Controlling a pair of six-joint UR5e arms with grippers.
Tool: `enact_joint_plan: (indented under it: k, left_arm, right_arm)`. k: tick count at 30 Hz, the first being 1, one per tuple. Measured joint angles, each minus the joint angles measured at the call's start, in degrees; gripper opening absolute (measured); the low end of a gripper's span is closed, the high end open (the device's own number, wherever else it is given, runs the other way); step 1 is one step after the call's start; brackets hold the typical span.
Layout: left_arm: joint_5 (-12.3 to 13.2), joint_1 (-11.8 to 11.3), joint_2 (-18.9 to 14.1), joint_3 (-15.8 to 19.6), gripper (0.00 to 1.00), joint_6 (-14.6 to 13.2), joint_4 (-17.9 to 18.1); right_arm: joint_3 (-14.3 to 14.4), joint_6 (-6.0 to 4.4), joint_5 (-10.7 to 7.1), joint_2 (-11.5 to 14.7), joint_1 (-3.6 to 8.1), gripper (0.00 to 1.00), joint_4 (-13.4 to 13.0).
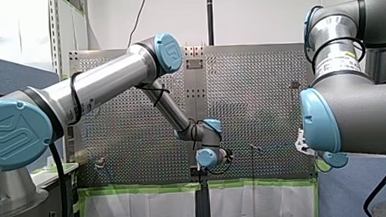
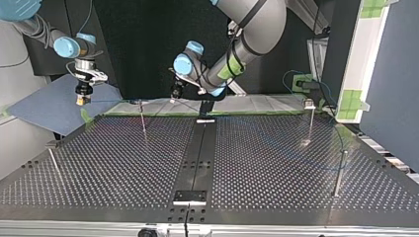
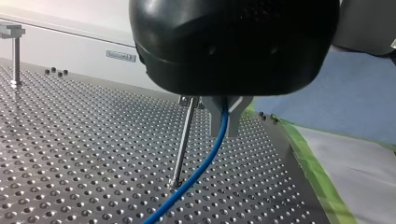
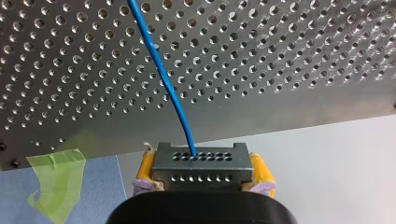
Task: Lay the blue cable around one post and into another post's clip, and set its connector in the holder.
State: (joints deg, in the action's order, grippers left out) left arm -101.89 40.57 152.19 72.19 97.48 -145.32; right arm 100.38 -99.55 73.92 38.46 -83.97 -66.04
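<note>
Front view: my left arm (image 1: pixel 104 83) reaches to the middle of the frame and my right arm (image 1: pixel 351 115) fills the right edge. Neither arm's fingertips show here.

Top view: the right pincer (image 2: pixel 82 100) hangs at upper left, beyond the surface (image 2: pixel 276 163). The left pincer (image 2: pixel 176 94) is at upper centre. A faint line of blue cable (image 2: pixel 113 101) spans between them, above a post (image 2: pixel 143 121). My worry is that this stretch looks tight. A pull from either arm could drag it over the post's top instead of around it, or tug it out of a grip.

Left wrist view: the left pincer's fingers (image 3: pixel 215 119) are pressed together on the cable, which drops out between them. It passes just beside the post; I cannot tell if they touch.

Right wrist view: the yellow pads (image 4: pixel 145 169) pinch the dark connector (image 4: pixel 198 163) from both sides. The cable leaves its face and runs off over the surface. The connector is not yet in any holder.
</note>
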Motion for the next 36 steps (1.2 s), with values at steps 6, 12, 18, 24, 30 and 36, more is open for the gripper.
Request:
enact_joint_plan:
  k: [6,12,18,24,30,36]
  left_arm:
    - [0.4,0.0,0.1,0.0,0.0,-0.1,0.0]
    - [0.6,0.1,0.3,-0.1,0.0,-0.2,0.0]
    - [0.7,0.1,0.9,-0.1,0.0,-0.2,0.1]
    - [0.7,0.0,1.0,-0.3,0.0,-0.1,0.1]
    - [1.1,-0.2,1.0,-0.3,0.0,0.0,0.2]
    - [1.3,-0.2,1.0,-0.3,0.0,0.0,0.2]
  right_arm:
    - [0.0,-0.01,0.03,0.0,0.01,0.0,0.0]
    - [0.0,-0.05,0.01,0.0,-0.01,0.0,-0.1]
    - [0.0,-0.08,-0.05,0.0,-0.03,0.0,-0.1]
    - [0.0,-0.12,-0.14,0.0,0.0,0.0,-0.1]
    - [0.0,-0.13,-0.16,0.0,0.0,0.0,-0.2]
    - [0.0,-0.01,-0.17,-0.1,-0.15,0.0,0.1]
